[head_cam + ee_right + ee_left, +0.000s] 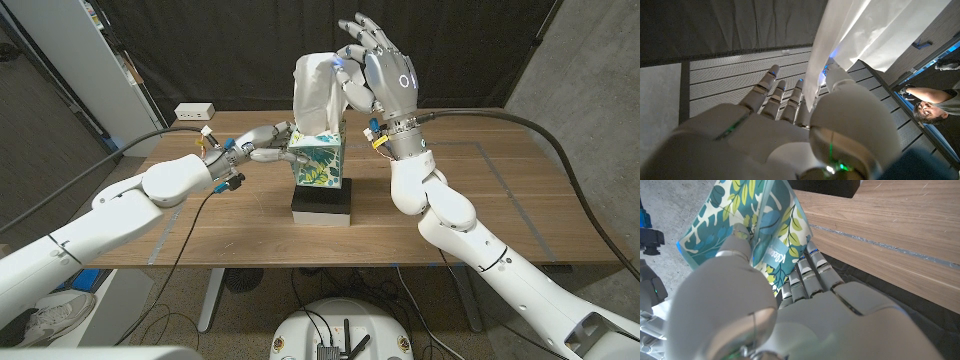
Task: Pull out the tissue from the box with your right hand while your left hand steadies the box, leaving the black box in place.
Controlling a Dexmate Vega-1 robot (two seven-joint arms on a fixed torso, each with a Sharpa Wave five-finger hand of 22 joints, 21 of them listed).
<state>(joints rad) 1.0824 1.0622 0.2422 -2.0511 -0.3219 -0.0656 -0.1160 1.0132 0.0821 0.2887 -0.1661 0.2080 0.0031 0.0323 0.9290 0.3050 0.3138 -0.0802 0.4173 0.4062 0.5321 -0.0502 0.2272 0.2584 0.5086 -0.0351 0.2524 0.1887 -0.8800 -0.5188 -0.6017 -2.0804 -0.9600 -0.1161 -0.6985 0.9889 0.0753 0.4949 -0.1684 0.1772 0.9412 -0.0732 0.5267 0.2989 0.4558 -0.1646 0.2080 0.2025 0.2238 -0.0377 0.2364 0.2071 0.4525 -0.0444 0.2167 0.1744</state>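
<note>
Bare wooden tabletop (500, 200) lies open to the right of the floral teal tissue box (318, 163), which stands on a low black box (322, 205) at mid-table. The left hand (262, 143) blocks the box's left side, and the raised right hand (378, 72) with the drawn-up white tissue (318, 92) fills the air above. A white power strip (195, 112) sits at the far left edge.

A teal tissue box (318, 163) with a green and yellow leaf print stands upright on a flat black box (322, 205). The left hand (262, 141) grips its side. A white tissue (318, 92) rises tall from its top, pinched high by the right hand (372, 72).
</note>
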